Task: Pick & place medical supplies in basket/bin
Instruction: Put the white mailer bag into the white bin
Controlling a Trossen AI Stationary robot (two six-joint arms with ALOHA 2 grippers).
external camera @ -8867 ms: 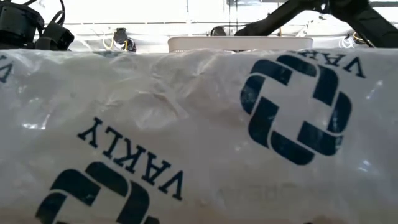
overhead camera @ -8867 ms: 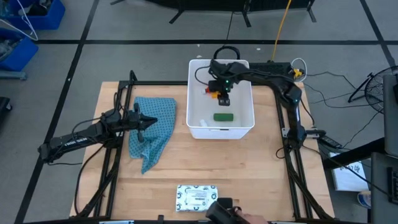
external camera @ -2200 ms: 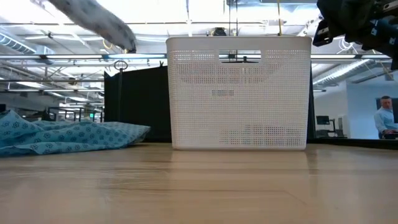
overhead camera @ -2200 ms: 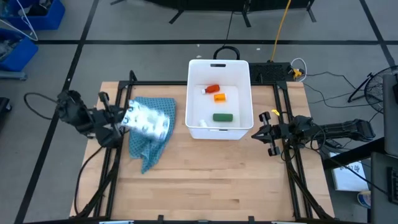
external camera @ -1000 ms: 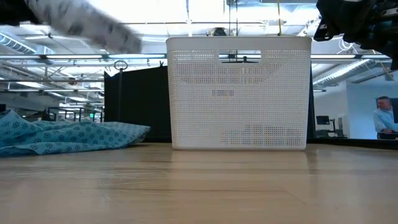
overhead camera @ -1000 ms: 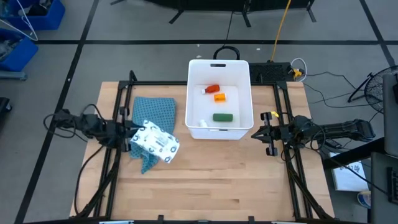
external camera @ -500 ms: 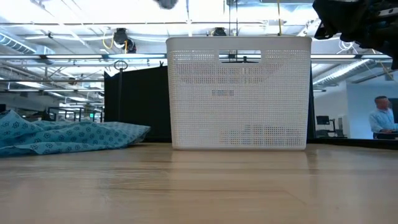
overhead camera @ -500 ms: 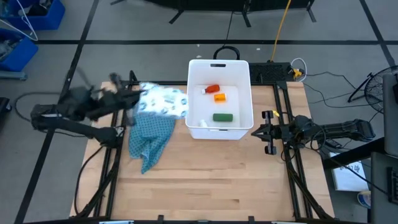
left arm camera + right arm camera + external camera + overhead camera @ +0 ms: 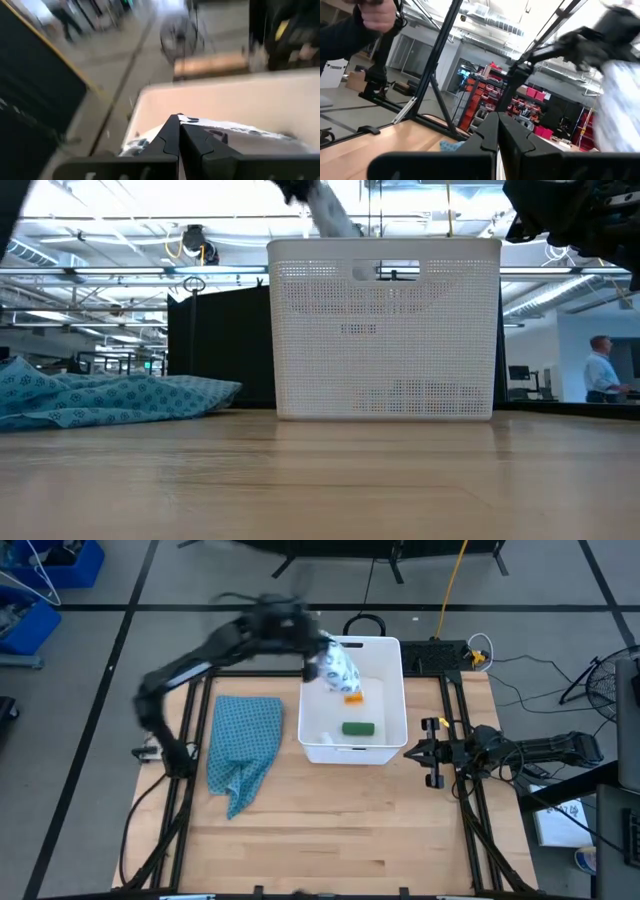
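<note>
Overhead, left arm: jaws clenched on the white packet (image 9: 338, 667), held above the tub (image 9: 392, 736).
Right arm: parked beside the worktop (image 9: 330, 830) edge, jaws closed, nothing between them.
Tub contents: green piece (image 9: 358, 727), orange bottle (image 9: 354, 696).

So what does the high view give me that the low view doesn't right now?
Only the high view looks into the white tub: the orange pill bottle and green oblong piece lie inside, and the right gripper waits beside the tub. Only the low view shows the tub's perforated wall and a person in the room. Both show the left gripper holding the white packet over the tub, and the blue cloth.
</note>
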